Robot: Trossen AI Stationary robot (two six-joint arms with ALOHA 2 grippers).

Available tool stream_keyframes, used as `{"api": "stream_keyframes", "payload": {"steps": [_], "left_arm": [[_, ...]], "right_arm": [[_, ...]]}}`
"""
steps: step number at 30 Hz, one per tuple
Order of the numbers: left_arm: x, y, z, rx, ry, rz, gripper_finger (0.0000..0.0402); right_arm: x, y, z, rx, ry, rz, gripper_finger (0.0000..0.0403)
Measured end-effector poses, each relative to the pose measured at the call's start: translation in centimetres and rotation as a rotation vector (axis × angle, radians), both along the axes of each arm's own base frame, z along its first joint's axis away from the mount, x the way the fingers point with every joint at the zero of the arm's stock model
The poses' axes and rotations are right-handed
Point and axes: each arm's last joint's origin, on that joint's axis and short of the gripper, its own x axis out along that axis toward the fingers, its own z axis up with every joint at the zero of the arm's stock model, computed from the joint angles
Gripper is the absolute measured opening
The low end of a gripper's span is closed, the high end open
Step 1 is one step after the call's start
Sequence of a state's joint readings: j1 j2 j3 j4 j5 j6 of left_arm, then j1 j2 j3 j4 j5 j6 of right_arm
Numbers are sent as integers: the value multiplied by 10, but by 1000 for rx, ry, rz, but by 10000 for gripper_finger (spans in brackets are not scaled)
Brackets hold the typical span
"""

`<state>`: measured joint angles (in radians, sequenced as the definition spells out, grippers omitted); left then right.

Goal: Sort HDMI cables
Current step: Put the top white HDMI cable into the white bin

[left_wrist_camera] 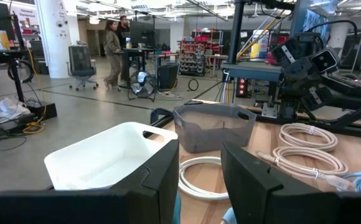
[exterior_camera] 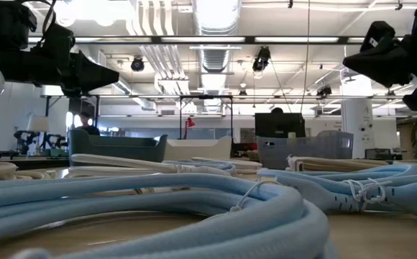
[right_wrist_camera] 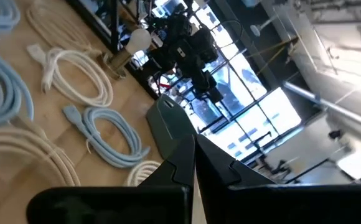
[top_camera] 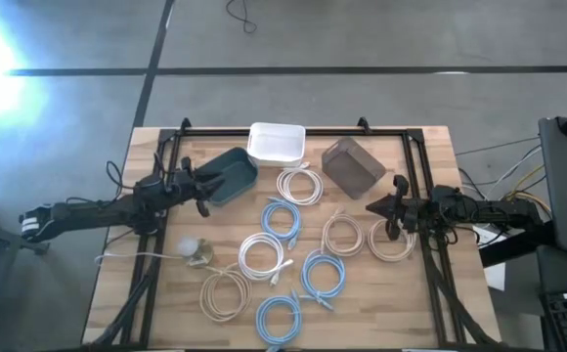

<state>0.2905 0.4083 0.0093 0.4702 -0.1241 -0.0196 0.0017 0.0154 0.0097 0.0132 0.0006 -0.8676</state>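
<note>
Your left tool [top_camera: 208,189] hangs released over the teal bin [top_camera: 227,176] near the table's [top_camera: 152,293] far edge. Your right tool [top_camera: 380,206] sits clenched, empty, near the right edge. HDMI cables [top_camera: 282,220] lie coiled mid-table.

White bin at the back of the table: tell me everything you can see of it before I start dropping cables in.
The white bin is a shallow rectangular tub with rounded corners, plastic by its look, upright and empty as far as the high view shows. It sits at the table's far edge, between the dark teal bin and the grey bin. A white cable coil lies just in front of it; neither end effector touches it.
</note>
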Motion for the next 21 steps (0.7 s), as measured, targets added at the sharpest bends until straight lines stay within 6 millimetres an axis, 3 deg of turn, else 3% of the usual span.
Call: {"api": "stream_keyframes", "payload": {"steps": [3, 6, 11, 14, 17, 21], "left_arm": [[0, 0, 0, 0, 0, 0, 124], [0, 0, 0, 0, 0, -1, 124], [0, 0, 0, 0, 0, -1, 124], [0, 0, 0, 0, 0, -1, 124], [0, 0, 0, -11, -4, -1, 124], [0, 0, 0, -12, -6, -1, 124]], "right_arm": [[0, 0, 0, 13, 2, 0, 8], [0, 0, 1, 165, -6, 2, 8], [0, 0, 5, 825, -50, 29, 8], [0, 0, 5, 1070, -46, 36, 8], [0, 0, 5, 1140, -48, 39, 8], [-1, -3, 12, 1048, -158, -18, 8]]}}
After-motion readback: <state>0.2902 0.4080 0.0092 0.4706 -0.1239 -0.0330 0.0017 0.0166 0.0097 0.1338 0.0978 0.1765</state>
